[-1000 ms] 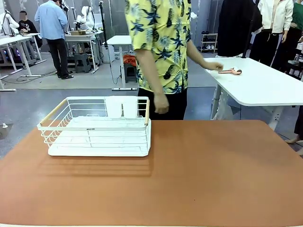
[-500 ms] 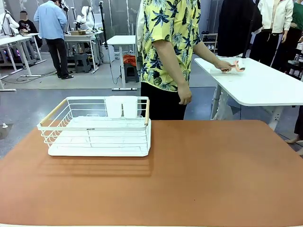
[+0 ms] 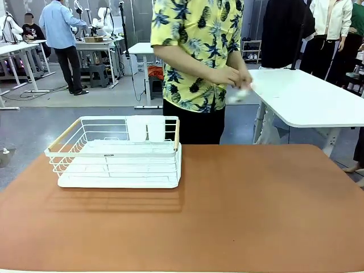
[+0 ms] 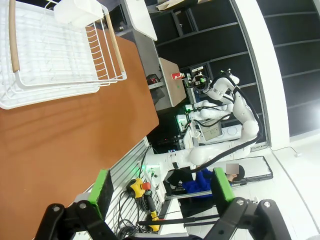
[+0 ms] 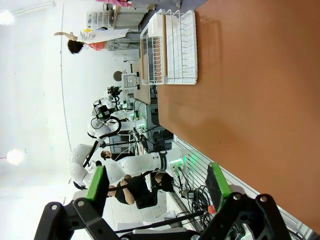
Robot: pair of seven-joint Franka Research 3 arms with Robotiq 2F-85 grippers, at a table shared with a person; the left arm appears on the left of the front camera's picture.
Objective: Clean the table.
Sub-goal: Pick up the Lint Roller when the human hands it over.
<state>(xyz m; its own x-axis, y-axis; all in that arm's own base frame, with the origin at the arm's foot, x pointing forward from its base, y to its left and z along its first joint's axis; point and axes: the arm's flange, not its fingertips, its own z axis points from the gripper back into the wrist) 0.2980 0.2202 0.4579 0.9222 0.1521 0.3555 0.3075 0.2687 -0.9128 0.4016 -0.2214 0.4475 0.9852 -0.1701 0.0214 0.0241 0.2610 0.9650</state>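
The person's hands (image 3: 233, 77) hold something small and pale, too blurred to name. The brown bench (image 3: 256, 216), smooth and matte, fills the foreground of a grey-floored workshop. One white wire rack (image 3: 116, 153) stands on its left part, and one white-topped bench (image 3: 310, 99) stands behind at the right. The left arm's fingers (image 4: 102, 192) are spread apart on nothing, and the right arm's fingers (image 5: 218, 182) likewise.

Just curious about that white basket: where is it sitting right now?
In the front view, the white wire rack sits on the left half of the brown table, near its far edge, just left of the person standing behind it.
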